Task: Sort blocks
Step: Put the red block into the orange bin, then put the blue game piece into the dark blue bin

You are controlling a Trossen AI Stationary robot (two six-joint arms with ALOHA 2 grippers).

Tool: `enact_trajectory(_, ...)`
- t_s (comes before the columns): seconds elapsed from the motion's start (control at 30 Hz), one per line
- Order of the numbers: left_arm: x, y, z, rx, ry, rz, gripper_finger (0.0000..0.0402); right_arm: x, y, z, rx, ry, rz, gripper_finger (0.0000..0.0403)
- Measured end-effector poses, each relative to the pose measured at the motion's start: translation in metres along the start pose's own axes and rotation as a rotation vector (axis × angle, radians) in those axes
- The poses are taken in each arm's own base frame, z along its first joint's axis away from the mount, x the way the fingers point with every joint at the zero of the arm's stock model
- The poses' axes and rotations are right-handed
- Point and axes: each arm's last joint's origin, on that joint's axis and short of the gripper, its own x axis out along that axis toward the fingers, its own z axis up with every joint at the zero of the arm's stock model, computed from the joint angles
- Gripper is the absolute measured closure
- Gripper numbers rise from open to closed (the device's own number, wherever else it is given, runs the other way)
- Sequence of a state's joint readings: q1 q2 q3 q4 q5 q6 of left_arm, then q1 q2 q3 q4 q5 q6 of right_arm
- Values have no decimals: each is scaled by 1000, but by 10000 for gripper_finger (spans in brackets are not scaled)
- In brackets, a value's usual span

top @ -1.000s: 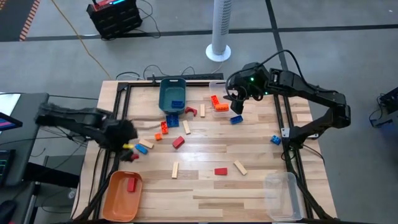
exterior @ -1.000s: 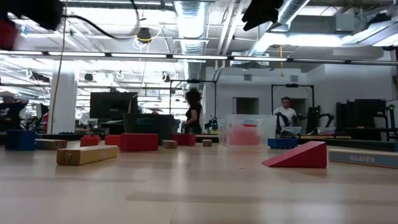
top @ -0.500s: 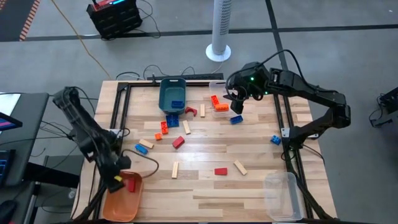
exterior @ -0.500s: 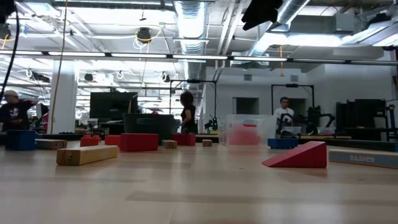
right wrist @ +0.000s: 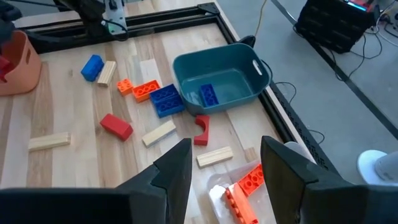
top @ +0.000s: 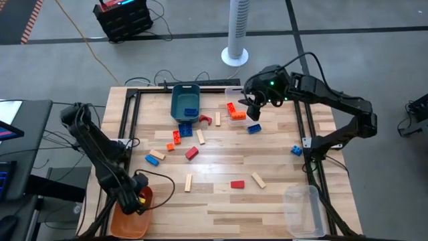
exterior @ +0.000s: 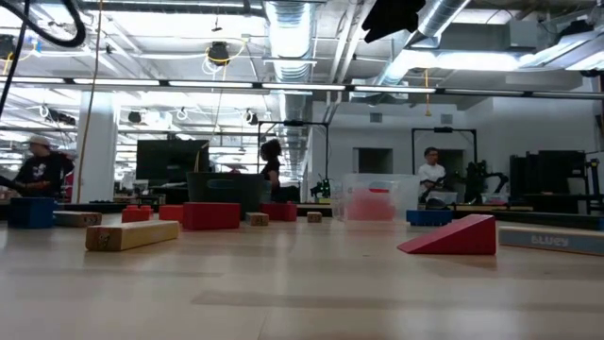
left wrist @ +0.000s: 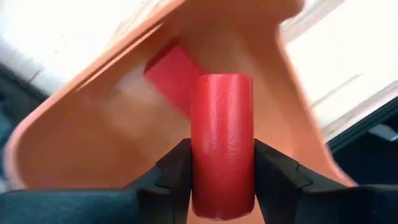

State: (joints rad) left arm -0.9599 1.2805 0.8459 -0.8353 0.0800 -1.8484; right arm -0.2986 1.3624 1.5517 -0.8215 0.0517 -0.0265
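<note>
Holding a red cylinder block point(left wrist: 222, 144) pinched between the fingers point(left wrist: 176, 176) of the left gripper point(top: 137, 199), directly above the orange bin point(top: 119, 219) at the near-left corner; another red block point(left wrist: 171, 72) lies just beyond the claw, on the bin floor. Step in hand, judged: dropping red into its bin. Next move calls for parting the jaws, then lifting clear. Left arm bent down steeply, wrist pointing into the bin. Farther right, loose blocks point(top: 192, 152) scattered mid-table, well away from that claw. Right gripper point(top: 253, 110) hovering empty, fingers parted, above the orange bricks point(right wrist: 244, 186) beside the teal bin point(right wrist: 221, 81).
</note>
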Motion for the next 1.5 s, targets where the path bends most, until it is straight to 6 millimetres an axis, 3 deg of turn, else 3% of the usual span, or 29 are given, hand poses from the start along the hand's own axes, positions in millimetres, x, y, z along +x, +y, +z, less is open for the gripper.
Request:
enact_trajectory(0.13, 7, -1, 0, -15, -19, 29, 259, 0, 3, 0, -7, 1, 10, 221)
enact_trajectory(0.37, 0, 0, 2, -17, -2, 5, 172, 0, 3, 0, -5, 3, 11, 221)
enact_trajectory(0.5, -30, -3, 7, 33, -5, -123, 158, 0, 3, 0, -5, -2, 11, 221)
enact_trajectory(0.6, -62, 2, 16, 82, -119, -174, 163, 0, 3, 0, -5, -2, 11, 221)
enact_trajectory(0.7, -84, 18, 32, 105, -254, -93, 175, 0, 3, 1, -4, -9, 10, 221)
enact_trajectory(0.8, -93, 33, 52, 201, -312, 32, 188, 0, 3, 2, 3, -25, 10, 221)
enact_trajectory(1.13, -82, 60, 110, 643, -259, 238, 202, 0, 8, 4, 13, -46, 24, 221)
enact_trajectory(1.27, -69, 68, 122, 775, -205, 245, 203, -1, 11, 5, 24, -57, 34, 221)
enact_trajectory(1.5, -52, 64, 132, 999, -217, 218, 203, -1, 16, 6, 51, -57, 48, 221)
